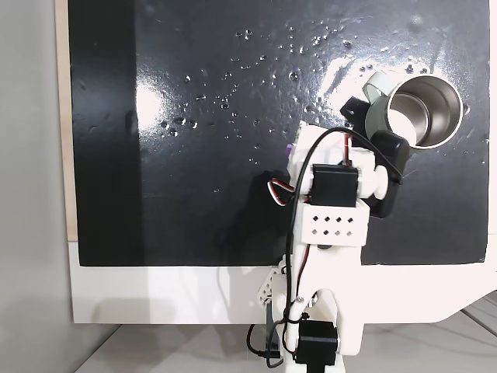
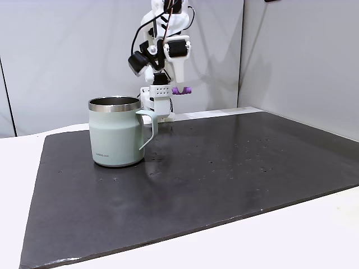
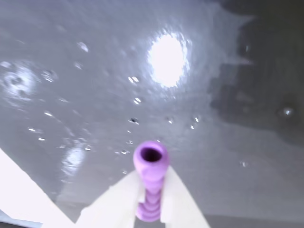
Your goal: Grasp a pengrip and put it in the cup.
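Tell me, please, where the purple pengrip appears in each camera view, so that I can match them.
A fixed view: the pengrip peeks out left of the arm, mid-frame.
A fixed view: pengrip in the raised claw, right of the cup.
Wrist view: bottom centre, between the fingers.
Shared landmark: the black mat.

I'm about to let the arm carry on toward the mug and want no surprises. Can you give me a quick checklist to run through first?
1. Pengrip clamped in the tool: ok.
2. Pengrip lifted off the black mat: ok.
3. Cup upright, mouth open: ok.
4. Cup interior free of other items: ok in a fixed view.
5. Tool already above the cup's mouth: not ok, it hangs beside it.
6. Grip firm enough for the move: cannot tell.
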Available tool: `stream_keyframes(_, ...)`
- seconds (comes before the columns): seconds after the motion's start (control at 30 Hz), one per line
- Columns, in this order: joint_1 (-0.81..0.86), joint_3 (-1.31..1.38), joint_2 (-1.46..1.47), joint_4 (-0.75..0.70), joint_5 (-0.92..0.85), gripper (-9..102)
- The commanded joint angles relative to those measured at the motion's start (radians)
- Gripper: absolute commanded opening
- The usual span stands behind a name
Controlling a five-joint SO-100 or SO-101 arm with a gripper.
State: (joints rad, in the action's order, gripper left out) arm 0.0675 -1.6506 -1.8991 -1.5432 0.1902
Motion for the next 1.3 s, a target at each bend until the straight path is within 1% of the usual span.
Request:
stream_keyframes(0.0,0.097,0.104,-0.058,-0.025,-0.106,0)
stream_keyframes(0.23,0.261,0.195,-0.057,0.008,-0.284,0)
stream_keyframes(0.57,0.416,0.215,-0.028,0.175,-0.448,0)
stream_keyframes(0.67,0.454,0.224,-0.005,0.249,-0.485,0)
stream_keyframes(0.8,0.486,0.225,0.023,0.351,-0.511,0)
stream_keyframes(1.0,0.495,0.227,0.055,0.468,-0.517,0)
stream_keyframes(1.1,0.494,0.232,0.071,0.489,-0.517,0)
stream_keyframes(1.27,0.491,0.219,0.071,0.486,-0.517,0)
